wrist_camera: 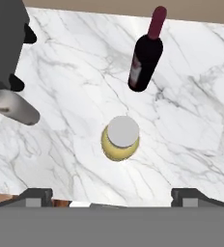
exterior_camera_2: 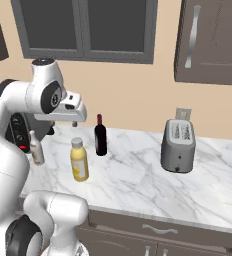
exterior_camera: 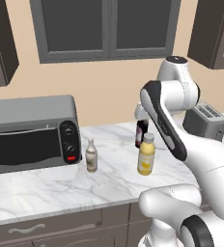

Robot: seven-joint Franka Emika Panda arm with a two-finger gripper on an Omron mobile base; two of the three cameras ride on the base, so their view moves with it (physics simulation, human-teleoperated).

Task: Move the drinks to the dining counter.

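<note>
Left base view: on the marble worktop (exterior_camera: 46, 190) the yellow juice bottle (exterior_camera: 146, 154) stands upright near the middle, with bare marble between it and the front edge. The beige-grey bottle (exterior_camera: 91, 155) stands just beside the toaster oven (exterior_camera: 32, 132); the dark red-brown bottle (exterior_camera: 142, 131) is behind, partly hidden by the arm.

Right base view: open marble lies between the bottles and the toaster (exterior_camera_2: 178, 145).

Hand view: the end effector (wrist_camera: 112, 197) hangs above the juice bottle, fingers spread wide, holding nothing; the dark bottle stands apart beyond it.
</note>
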